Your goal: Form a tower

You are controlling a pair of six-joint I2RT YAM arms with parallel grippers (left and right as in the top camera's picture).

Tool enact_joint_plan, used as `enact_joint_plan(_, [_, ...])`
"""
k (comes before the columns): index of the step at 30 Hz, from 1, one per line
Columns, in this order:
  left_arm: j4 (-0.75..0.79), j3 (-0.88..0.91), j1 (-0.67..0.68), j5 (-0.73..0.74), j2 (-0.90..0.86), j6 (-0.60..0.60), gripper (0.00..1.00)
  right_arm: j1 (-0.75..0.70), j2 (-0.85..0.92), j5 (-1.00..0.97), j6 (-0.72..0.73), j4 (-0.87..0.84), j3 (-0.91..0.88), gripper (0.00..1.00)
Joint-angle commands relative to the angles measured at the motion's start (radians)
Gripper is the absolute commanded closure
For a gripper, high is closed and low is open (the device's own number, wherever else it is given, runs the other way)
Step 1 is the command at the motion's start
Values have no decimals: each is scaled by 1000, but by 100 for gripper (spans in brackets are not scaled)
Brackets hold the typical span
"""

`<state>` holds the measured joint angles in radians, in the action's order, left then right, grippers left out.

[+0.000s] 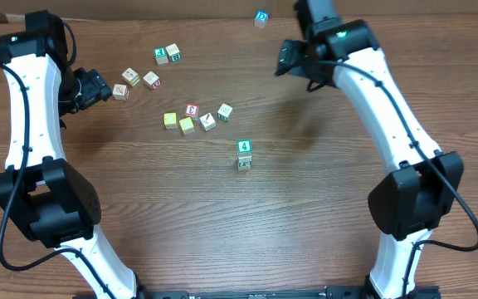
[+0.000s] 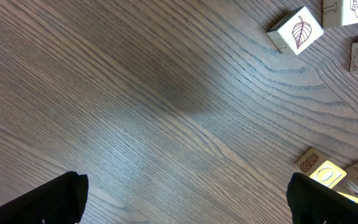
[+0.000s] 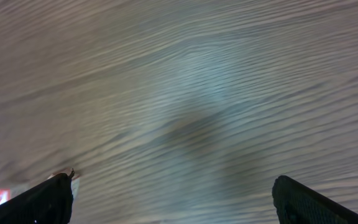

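The tower (image 1: 244,155) is a short stack of small wooden cubes standing near the table's middle. Its top cube has a green face and shows a white "4"; the cubes under it are mostly hidden from above. My left gripper (image 1: 99,85) hangs open at the far left, beside three loose cubes and well away from the tower. In the left wrist view its gripper (image 2: 185,205) holds nothing, with bare wood between the fingers. My right gripper (image 1: 284,60) is open at the back right, above and behind the tower. The right wrist view shows this gripper (image 3: 173,205) empty over blurred wood.
Loose cubes lie left of the tower: a cluster (image 1: 191,119) of several, three (image 1: 131,80) by the left gripper, and a pair (image 1: 167,55) farther back. A blue cube (image 1: 260,17) sits at the far edge. A leaf cube (image 2: 297,31) shows in the left wrist view.
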<state>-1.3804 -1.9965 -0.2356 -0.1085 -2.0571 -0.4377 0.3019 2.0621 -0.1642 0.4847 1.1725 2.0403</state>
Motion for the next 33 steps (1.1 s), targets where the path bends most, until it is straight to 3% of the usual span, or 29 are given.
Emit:
enact_joint_plan(1, [1,-13,7,2,15,5,0,-37,-2,-3,-8,0,9,0])
enact_joint_plan(10, [1,-13,7,2,15,5,1,-100,-2,-3,-8,0,9,0])
enact_joint_plan(33, [1,-13,7,2,15,5,0,-101,-2,-3,-8,0,9,0])
